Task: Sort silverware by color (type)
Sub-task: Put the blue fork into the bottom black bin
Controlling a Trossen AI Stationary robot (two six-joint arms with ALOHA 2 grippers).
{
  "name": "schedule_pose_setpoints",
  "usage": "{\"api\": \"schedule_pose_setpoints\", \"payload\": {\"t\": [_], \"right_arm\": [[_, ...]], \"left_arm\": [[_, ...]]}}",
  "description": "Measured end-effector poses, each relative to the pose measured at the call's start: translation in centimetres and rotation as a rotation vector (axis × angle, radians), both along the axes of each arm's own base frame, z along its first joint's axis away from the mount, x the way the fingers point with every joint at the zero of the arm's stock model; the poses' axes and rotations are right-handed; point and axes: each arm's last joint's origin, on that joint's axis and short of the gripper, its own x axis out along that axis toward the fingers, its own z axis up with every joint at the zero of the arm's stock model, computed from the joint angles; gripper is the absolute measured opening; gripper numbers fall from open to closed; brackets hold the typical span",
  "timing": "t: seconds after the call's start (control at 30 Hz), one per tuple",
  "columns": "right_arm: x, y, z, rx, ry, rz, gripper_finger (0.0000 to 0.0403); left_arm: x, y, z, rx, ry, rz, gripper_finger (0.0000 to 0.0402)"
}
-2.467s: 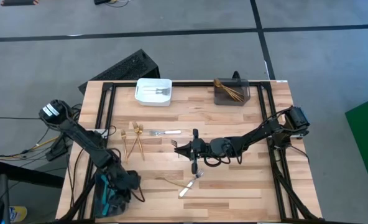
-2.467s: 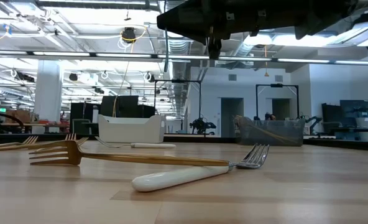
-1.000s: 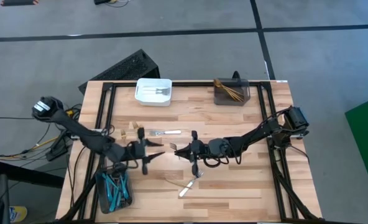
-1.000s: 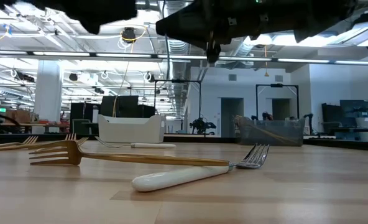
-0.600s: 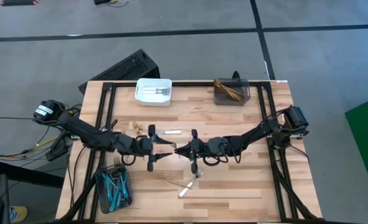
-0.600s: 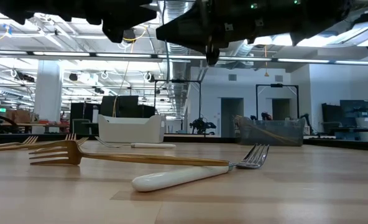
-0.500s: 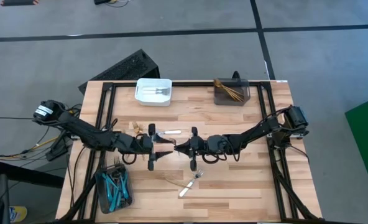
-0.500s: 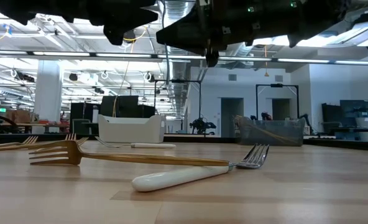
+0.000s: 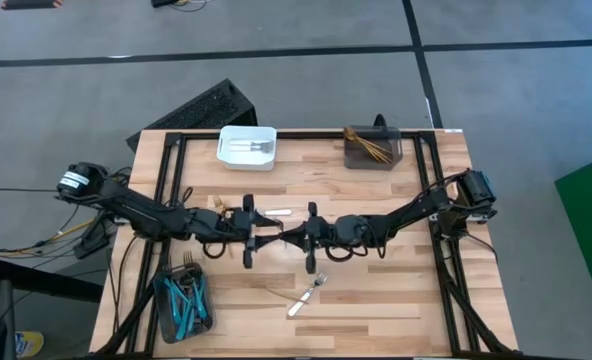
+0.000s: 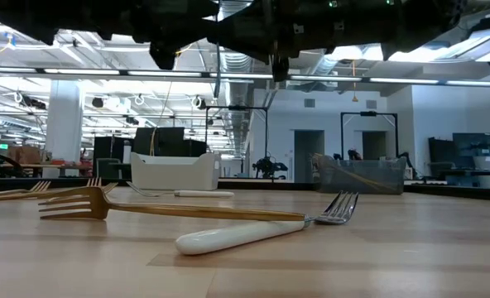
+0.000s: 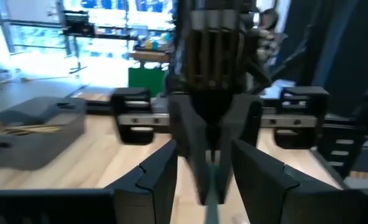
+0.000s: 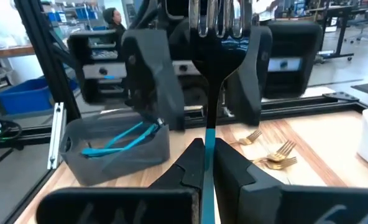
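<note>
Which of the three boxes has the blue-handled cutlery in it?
The dark bin at the high view's lower left; the white bin holds silver pieces, the grey bin gold ones.

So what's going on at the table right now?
The two arms meet mid-table for a handoff. The right gripper is shut on a blue-handled fork, tines pointing up, and the left gripper's open fingers sit around the fork's handle. Other blue-handled pieces lie in the grey bin at the near left. Gold forks and a white-handled fork lie loose.
</note>
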Motion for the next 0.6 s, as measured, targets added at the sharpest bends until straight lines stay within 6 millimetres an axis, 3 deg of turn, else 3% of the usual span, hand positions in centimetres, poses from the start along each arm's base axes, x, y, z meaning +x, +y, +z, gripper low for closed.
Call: {"api": "schedule_pose_setpoints", "payload": {"t": [0.3, 0.6], "right_arm": [[0.07, -0.26, -0.05, 0.0, 0.008, 0.014, 0.0038], [0.06, -0.14, -0.13, 0.033, 0.018, 0.045, 0.0041]], "left_arm": [[0.97, -0.22, -1.04, 0.017, -0.029, -0.003, 0.0121], [0.74, -0.17, -0.52, 0.061, -0.044, -0.002, 0.0017]]}}
